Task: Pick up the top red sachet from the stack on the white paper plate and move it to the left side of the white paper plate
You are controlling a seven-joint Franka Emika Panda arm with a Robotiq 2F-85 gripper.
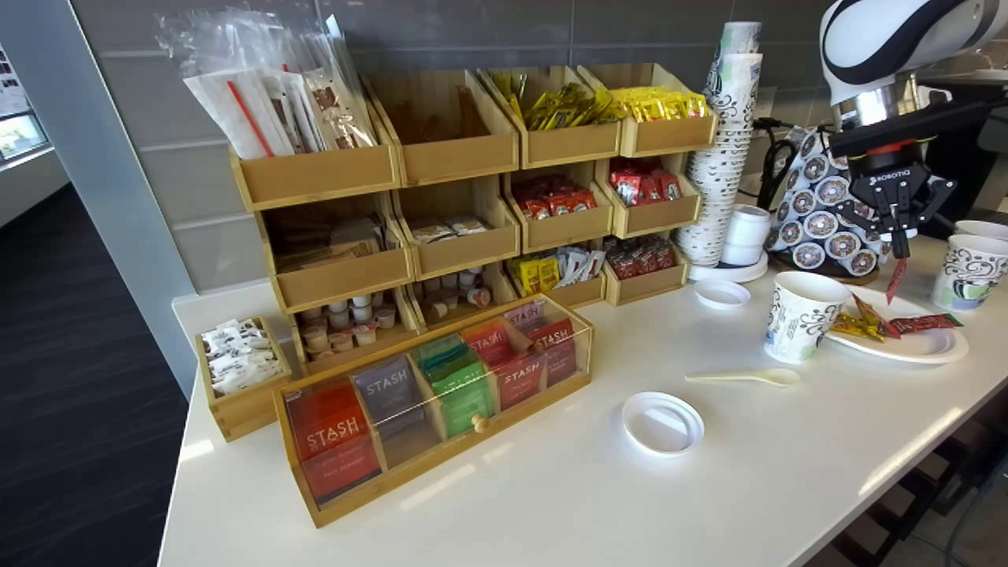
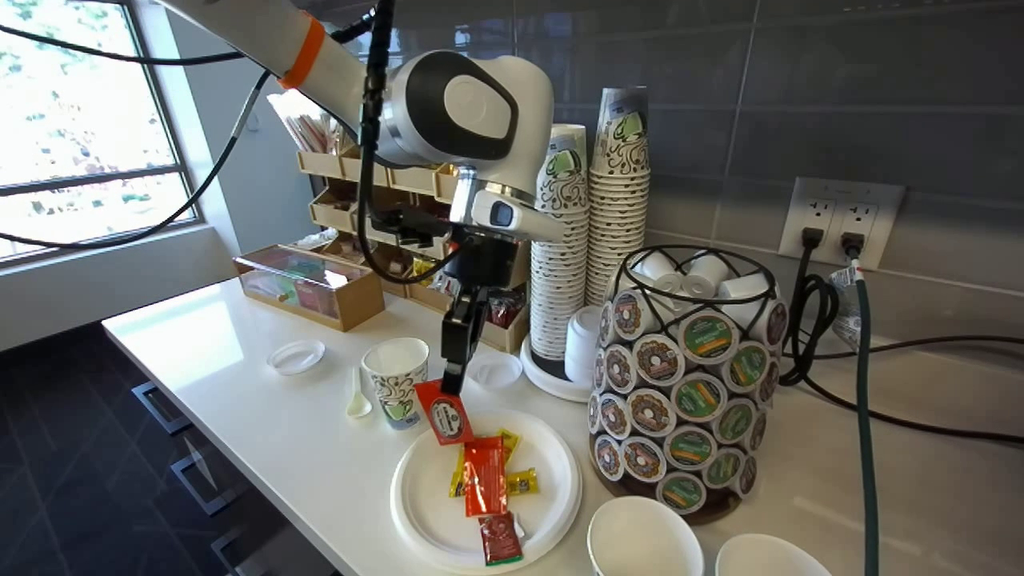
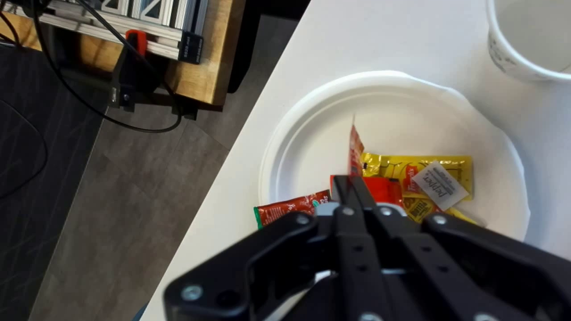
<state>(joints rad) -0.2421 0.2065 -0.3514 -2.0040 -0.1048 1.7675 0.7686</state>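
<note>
My gripper (image 1: 900, 249) is shut on a red sachet (image 1: 895, 279), which hangs down from the fingertips. In an exterior view the gripper (image 2: 452, 388) holds the sachet (image 2: 445, 414) tilted above the rim of the white paper plate (image 2: 408, 512). In the wrist view the fingertips (image 3: 350, 180) grip the sachet (image 3: 354, 154), seen edge-on over the plate (image 3: 308, 129). On the plate lie another red packet (image 2: 484, 478) and a darker red packet with a green edge (image 3: 287, 208). They lie with yellow packets (image 3: 450, 165) and a white pepper packet (image 3: 439, 185).
A patterned paper cup (image 2: 398, 376) stands beside the plate, with a pale spoon (image 1: 744, 377) and white lids (image 1: 663, 424) further off. More cups (image 2: 644, 540) stand on the plate's other side. A coffee pod rack (image 2: 680, 384) and cup stacks (image 2: 560, 248) stand near the wall.
</note>
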